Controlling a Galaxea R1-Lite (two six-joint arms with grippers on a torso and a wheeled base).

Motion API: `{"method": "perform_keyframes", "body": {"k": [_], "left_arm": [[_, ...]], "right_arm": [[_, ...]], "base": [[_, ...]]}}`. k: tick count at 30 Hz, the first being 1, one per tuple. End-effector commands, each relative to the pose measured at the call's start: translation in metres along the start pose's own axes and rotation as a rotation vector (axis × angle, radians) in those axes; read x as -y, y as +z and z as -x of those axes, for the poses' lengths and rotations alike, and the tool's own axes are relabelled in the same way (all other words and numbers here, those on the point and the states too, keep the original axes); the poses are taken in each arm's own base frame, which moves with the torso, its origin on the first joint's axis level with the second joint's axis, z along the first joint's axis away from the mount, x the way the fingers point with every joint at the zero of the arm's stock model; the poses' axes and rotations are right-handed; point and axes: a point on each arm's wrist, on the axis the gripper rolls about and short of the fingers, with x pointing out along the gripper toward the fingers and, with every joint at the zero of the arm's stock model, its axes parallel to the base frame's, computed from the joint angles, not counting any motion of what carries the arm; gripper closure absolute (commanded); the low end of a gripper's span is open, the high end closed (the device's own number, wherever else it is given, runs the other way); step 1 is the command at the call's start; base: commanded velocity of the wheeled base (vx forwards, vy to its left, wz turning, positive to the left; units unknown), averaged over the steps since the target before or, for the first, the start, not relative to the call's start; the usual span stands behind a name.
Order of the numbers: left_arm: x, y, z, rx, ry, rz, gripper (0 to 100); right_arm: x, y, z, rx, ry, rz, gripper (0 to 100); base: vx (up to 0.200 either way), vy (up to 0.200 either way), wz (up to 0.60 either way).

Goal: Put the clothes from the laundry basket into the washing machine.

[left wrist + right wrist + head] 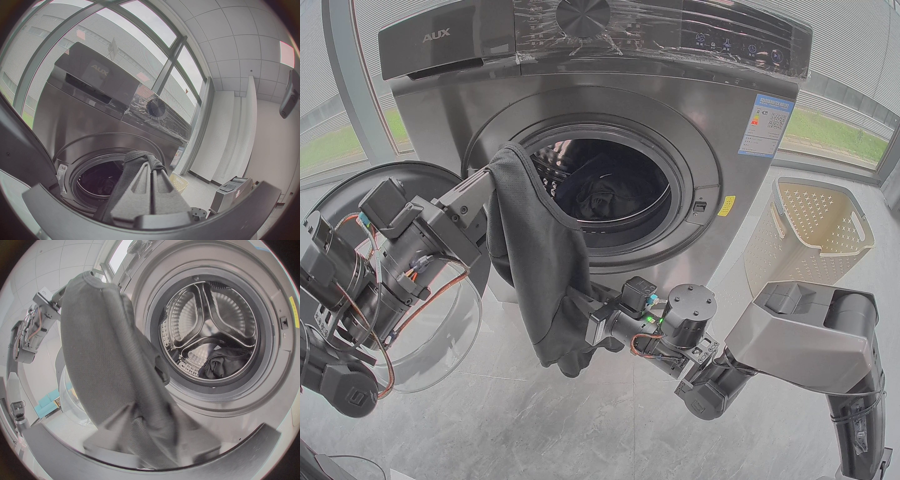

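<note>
A dark grey garment (534,262) hangs in front of the left side of the washing machine's round opening (612,187). My left gripper (486,176) is shut on its top edge, level with the opening's left rim; the left wrist view shows the fingers (142,184) pressed together with the cloth (137,156) draped over their tips. My right gripper (586,305) is closing on the garment's lower part, below the opening; in the right wrist view the cloth (103,358) runs down between its fingers (109,427). More dark clothes (222,363) lie in the drum. The cream laundry basket (819,231) stands right of the machine.
The machine's door (434,337) stands swung open to the left, behind my left arm. Pale tiled floor (550,425) stretches in front of the machine. Windows run behind and beside the machine.
</note>
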Motion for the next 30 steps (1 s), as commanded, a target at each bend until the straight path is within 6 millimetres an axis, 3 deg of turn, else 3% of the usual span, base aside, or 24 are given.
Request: {"method": "perform_keyframes", "body": {"k": [1, 9, 11, 14, 17, 20, 24, 30], "left_arm": [[-0.002, -0.002, 0.0, -0.006, 0.008, 0.0, 100], [-0.005, -0.001, -0.001, 0.0, 0.017, -0.007, 100], [-0.005, -0.001, 0.0, -0.001, 0.021, -0.008, 100], [-0.007, -0.001, 0.001, -0.002, 0.03, -0.011, 100], [-0.011, -0.001, 0.001, -0.004, 0.04, -0.014, 100], [-0.011, -0.003, 0.001, -0.01, 0.04, -0.014, 100], [-0.01, -0.006, 0.004, -0.028, 0.041, -0.007, 100], [-0.009, -0.007, 0.005, -0.029, 0.04, -0.006, 100]], "right_arm": [[0.001, 0.018, 0.009, 0.01, -0.009, 0.002, 100], [-0.007, 0.056, 0.053, -0.016, -0.048, 0.0, 100], [-0.009, 0.078, 0.072, -0.001, -0.077, 0.0, 100], [-0.004, 0.088, 0.084, -0.004, -0.121, 0.004, 100], [0.01, 0.105, 0.113, -0.012, -0.205, 0.011, 100], [0.016, 0.116, 0.121, 0.022, -0.235, 0.013, 100], [0.008, 0.127, 0.129, 0.047, -0.22, 0.009, 100], [-0.002, 0.127, 0.136, 0.045, -0.216, -0.013, 100]], "base": [[0.0, 0.0, 0.0], [0.0, 0.0, 0.0], [0.0, 0.0, 0.0], [0.0, 0.0, 0.0], [0.0, 0.0, 0.0], [0.0, 0.0, 0.0], [0.0, 0.0, 0.0], [0.0, 0.0, 0.0]]}}
